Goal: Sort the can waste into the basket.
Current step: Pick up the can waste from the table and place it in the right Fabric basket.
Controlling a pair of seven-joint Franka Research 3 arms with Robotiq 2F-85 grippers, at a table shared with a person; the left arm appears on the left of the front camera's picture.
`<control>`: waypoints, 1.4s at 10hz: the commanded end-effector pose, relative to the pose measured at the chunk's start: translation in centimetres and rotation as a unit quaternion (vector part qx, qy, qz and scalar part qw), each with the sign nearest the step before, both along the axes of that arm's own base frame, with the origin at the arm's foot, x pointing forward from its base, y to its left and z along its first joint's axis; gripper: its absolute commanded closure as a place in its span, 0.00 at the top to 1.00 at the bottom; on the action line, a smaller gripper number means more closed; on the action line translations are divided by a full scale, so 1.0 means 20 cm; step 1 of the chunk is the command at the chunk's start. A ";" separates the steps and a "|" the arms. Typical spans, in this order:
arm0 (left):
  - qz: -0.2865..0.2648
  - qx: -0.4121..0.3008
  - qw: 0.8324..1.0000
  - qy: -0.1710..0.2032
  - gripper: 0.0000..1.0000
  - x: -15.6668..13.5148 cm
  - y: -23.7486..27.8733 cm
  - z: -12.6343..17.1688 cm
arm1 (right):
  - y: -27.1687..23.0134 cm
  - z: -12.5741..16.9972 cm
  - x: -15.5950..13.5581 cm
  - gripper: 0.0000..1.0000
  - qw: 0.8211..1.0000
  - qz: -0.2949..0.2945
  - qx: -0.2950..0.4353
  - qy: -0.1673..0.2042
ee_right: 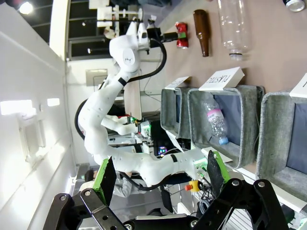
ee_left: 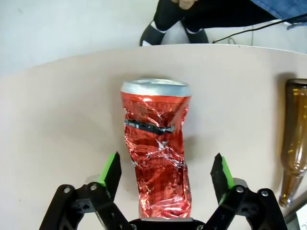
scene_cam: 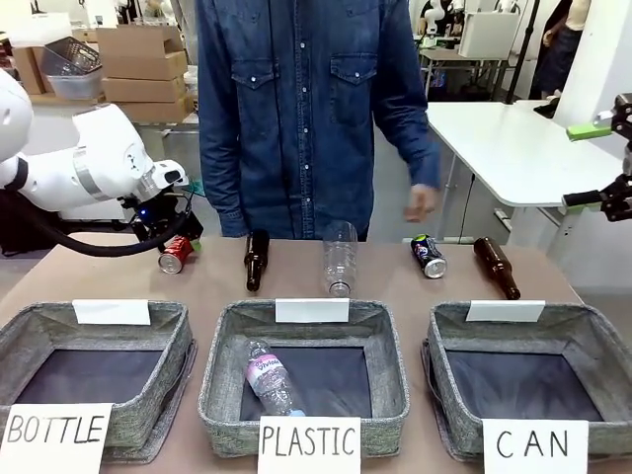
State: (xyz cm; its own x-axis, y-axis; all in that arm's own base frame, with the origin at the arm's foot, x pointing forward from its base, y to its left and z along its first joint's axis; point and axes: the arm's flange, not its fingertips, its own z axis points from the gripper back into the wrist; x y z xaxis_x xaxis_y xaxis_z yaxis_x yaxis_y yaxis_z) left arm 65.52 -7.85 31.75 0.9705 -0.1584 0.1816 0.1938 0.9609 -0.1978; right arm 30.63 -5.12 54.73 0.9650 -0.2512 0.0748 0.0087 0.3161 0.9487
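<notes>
As left hand (ee_left: 165, 162) flanks one red can (ee_left: 156, 139), one blue can (scene_cam: 428, 256), three baskets (scene_cam: 592, 316)

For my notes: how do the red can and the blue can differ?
The red can is crushed; the blue can looks less dented. The open left gripper straddles the red can; nothing touches the blue can. Both lie on the table.

Cardboard boxes (scene_cam: 143, 64) stacked far left (wire basket (scene_cam: 71, 57) beside); white table (scene_cam: 513, 148) right.
</notes>
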 end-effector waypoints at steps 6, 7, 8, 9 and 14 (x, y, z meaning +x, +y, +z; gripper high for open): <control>0.009 0.050 0.999 -0.007 0.04 0.03 0.00 -0.01 | 0.00 0.01 0.02 1.00 1.000 0.004 0.010 -0.015; 0.012 0.051 0.999 -0.010 0.00 0.03 0.00 -0.01 | 0.00 0.01 0.02 1.00 1.000 0.004 0.010 -0.015; 0.018 0.050 0.998 -0.015 0.00 0.04 0.01 -0.01 | 0.00 0.01 0.02 1.00 1.000 0.004 0.010 -0.015; 0.026 0.047 0.998 -0.015 0.00 0.04 0.02 0.01 | 0.00 0.01 0.02 1.00 1.000 0.004 0.010 -0.015; -0.006 -0.144 0.983 0.113 0.00 -0.41 0.51 0.69 | 0.00 0.01 0.02 1.00 1.000 0.004 0.010 -0.015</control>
State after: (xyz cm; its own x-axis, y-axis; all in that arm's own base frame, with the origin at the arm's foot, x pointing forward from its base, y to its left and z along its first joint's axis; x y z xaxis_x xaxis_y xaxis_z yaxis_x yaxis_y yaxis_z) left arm 60.69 -0.43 43.27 0.9930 -0.0836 0.0832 0.1098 0.9129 -0.3932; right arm 30.66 -5.11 54.75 0.9652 -0.2507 0.0750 0.0085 0.3168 0.9485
